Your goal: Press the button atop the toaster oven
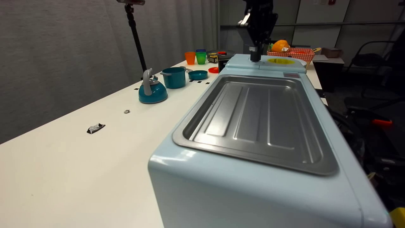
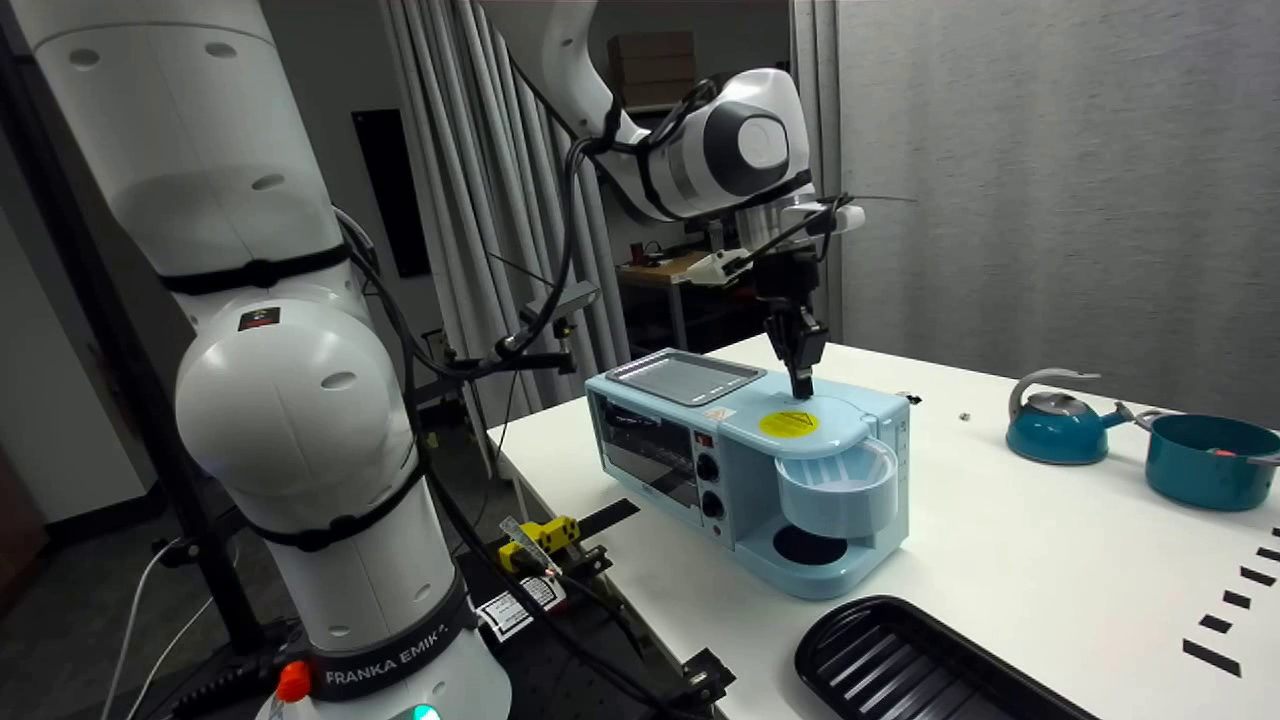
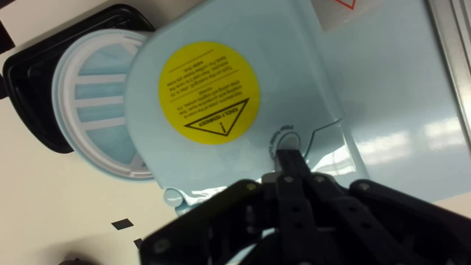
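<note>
The pale blue toaster oven (image 1: 221,177) stands on the white table, with a ribbed grey metal panel (image 1: 253,117) in its top. It also shows in an exterior view (image 2: 752,480) and the wrist view (image 3: 228,162). A round pale button (image 3: 289,140) is on the raised top section, near a yellow round sticker (image 3: 209,92). My gripper (image 3: 289,152) is shut, its dark fingertips together over the button, hiding part of it. In both exterior views the gripper (image 1: 255,58) (image 2: 802,392) points down with its tips at the top surface. I cannot tell whether the button is pressed in.
A pale blue filter cup (image 2: 840,500) sits at the oven's end. A black ribbed tray (image 2: 930,670) lies near that end. A teal kettle (image 1: 154,92), teal pot (image 1: 175,78), teal round dish (image 1: 198,75) and a red checked basket (image 1: 294,56) stand on the table.
</note>
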